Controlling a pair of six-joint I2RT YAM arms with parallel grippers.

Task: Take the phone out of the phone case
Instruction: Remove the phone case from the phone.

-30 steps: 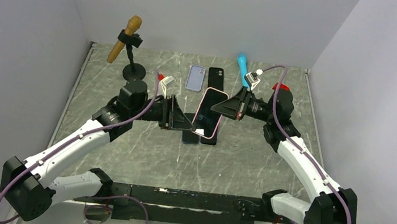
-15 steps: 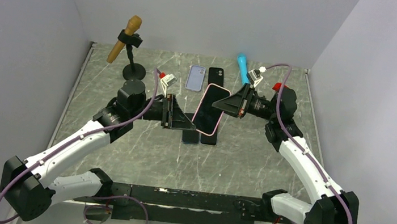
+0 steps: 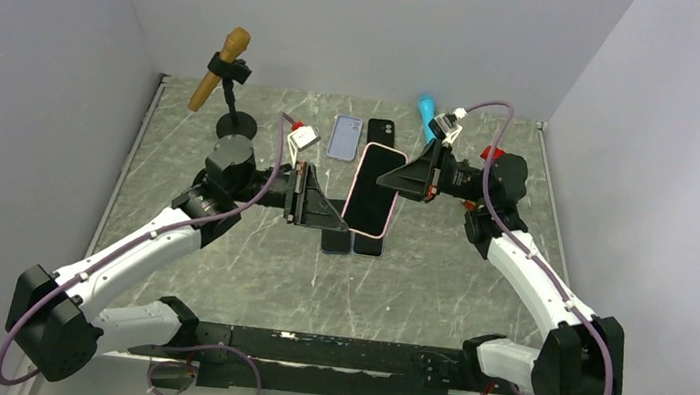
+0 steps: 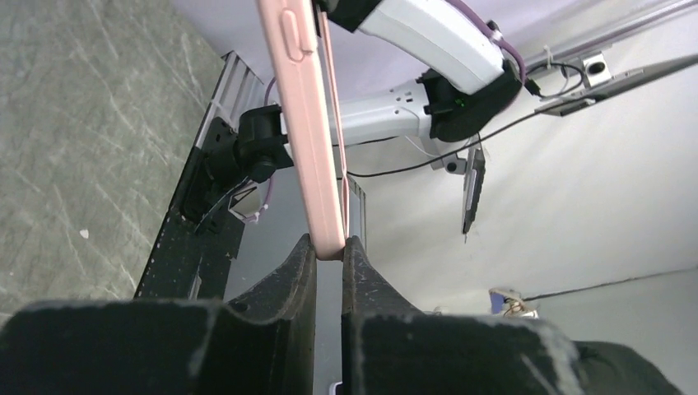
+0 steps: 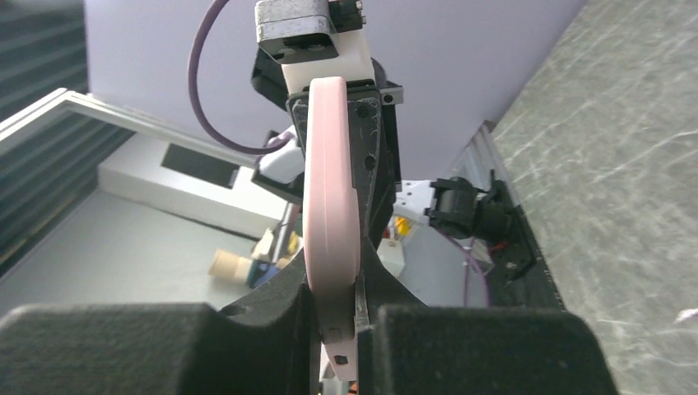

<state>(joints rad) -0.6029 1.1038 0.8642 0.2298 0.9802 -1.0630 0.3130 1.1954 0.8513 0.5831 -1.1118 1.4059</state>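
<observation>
A: In the top view, where is the phone found?

B: The phone (image 3: 373,190), its dark face turned up and rimmed by the pink phone case (image 3: 353,188), is held tilted in the air above the middle of the surface (image 3: 437,279), between the two arms. Its near end is pinched by the left gripper (image 3: 341,223), and its far right edge is clamped by the right gripper (image 3: 396,183). Two dark phones (image 3: 353,244) are seen lying flat on the surface just below it.

A: What else is noted there?

B: A lavender case (image 3: 344,137) and a black phone (image 3: 380,131) are laid side by side further back. A microphone (image 3: 220,69) on a stand is set at the back left.

A: And in the left wrist view?

B: The pink phone case (image 4: 313,123) is seen edge-on, rising from the left gripper (image 4: 329,247) to the top of the frame. Its lower end is nipped between the fingertips (image 4: 296,280), which are drawn together on it.

A: The right wrist view?

B: The case (image 5: 331,206) is again shown edge-on, seated between the fingers (image 5: 276,304) of the right gripper (image 5: 333,296), which are clenched on both of its faces. At its far end the left arm's black gripper is seen against it.
</observation>
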